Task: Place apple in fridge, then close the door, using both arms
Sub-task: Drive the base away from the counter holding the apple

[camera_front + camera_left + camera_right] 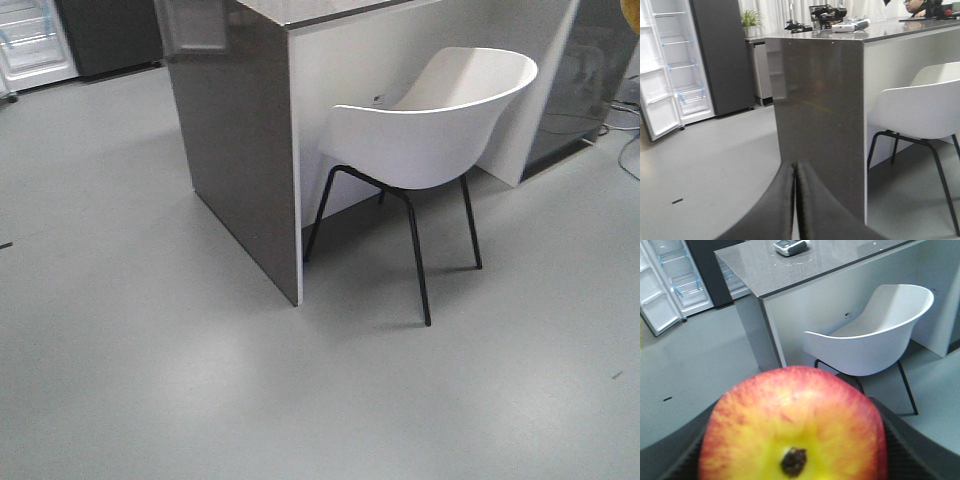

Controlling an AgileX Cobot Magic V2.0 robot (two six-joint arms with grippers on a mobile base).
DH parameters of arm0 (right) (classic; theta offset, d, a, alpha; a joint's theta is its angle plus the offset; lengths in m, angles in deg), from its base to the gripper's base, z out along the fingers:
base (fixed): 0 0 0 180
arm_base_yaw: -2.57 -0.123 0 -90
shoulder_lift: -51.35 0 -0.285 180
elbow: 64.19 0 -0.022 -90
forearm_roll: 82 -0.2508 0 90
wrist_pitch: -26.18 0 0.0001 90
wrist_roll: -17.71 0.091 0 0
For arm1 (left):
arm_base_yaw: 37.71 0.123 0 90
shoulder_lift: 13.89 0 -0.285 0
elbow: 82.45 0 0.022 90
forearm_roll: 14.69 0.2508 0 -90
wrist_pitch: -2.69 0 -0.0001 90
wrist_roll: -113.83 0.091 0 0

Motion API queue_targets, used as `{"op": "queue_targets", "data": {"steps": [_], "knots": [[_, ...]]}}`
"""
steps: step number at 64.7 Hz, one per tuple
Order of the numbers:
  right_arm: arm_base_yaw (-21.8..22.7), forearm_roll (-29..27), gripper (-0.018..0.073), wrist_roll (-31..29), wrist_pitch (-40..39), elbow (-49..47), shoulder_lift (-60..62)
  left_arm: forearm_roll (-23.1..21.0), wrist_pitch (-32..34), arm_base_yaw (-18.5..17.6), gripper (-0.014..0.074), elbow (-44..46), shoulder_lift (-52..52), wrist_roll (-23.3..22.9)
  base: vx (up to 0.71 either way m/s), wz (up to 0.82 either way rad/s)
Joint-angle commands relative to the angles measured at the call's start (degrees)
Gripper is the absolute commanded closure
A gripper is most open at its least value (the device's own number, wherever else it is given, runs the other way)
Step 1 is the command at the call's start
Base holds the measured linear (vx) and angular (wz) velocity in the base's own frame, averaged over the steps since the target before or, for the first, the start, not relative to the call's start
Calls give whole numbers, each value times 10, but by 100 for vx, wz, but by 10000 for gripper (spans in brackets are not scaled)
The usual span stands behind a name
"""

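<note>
The red and yellow apple point(792, 410) fills the bottom of the right wrist view, its dark stem dimple facing the camera. My right gripper point(795, 445) is shut on it, with a black finger at each side. My left gripper point(794, 167) is shut and holds nothing, its two dark fingers pressed together. The fridge point(682, 60) stands far off at the left with its white interior, shelves and blue tape showing. Its door point(654, 100) hangs open, white side out. The fridge point(35, 45) also shows at the top left of the front view. Neither gripper appears in the front view.
A dark grey counter island point(820, 100) with a white side panel stands between me and the right side. A white chair point(430, 130) on black legs sits against it. Devices point(850, 24) lie on the countertop. Grey floor point(150, 350) stretches left toward the fridge.
</note>
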Motion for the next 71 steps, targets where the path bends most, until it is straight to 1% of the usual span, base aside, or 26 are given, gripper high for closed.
{"op": "queue_targets", "data": {"steps": [1,71], "knots": [[2,-5,500,-4,-48,-20,12,-5,43,-2,603,10,8,-2,3,24],[2,-5,500,-4,-48,-20,12,-5,43,-2,603,10,8,-2,7,35]]}}
